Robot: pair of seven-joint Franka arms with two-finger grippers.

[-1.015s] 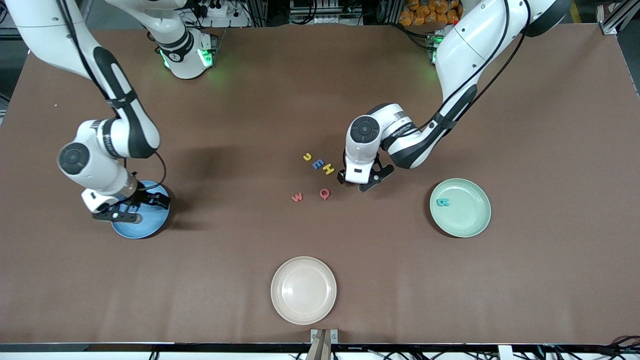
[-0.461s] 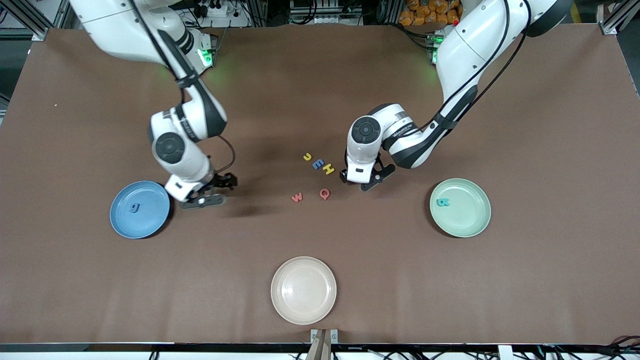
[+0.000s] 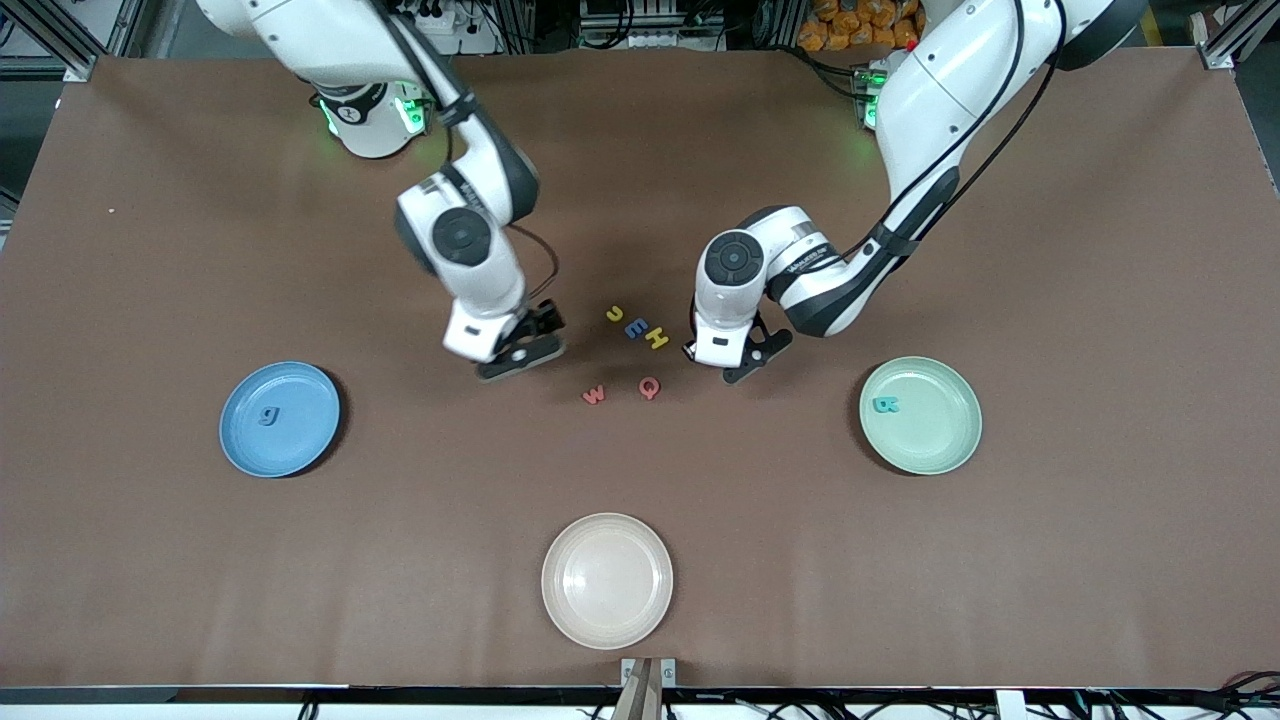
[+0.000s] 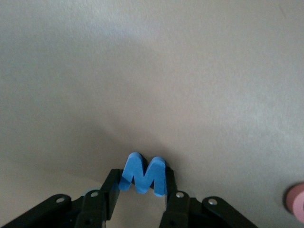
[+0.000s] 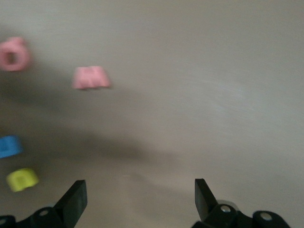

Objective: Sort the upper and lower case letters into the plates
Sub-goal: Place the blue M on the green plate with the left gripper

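Observation:
In the left wrist view a blue letter M (image 4: pixel 142 175) stands on the table, and my left gripper (image 4: pixel 142 180) has a finger pressed against each side of it. From the front, that left gripper (image 3: pixel 726 362) is low at the table beside the yellow H (image 3: pixel 657 338) and hides the M. Near it lie a yellow J (image 3: pixel 615 314), a blue E (image 3: pixel 635 328), a pink Q (image 3: pixel 650 387) and a pink W (image 3: pixel 594 395). My right gripper (image 3: pixel 514 358) hangs open and empty (image 5: pixel 140 199) over bare table beside the W (image 5: pixel 91 78). The blue plate (image 3: pixel 300 435) holds a blue g (image 3: pixel 268 414). The mint plate (image 3: pixel 935 435) holds a teal letter (image 3: pixel 886 405).
A cream plate (image 3: pixel 607 580) sits near the table's front edge, nearer the front camera than the letters. The brown table (image 3: pixel 1100 550) stretches wide around both sorting plates.
My right arm left the blue plate, where the g now lies, and swung to the loose letters. My left gripper's fingers closed in on the M.

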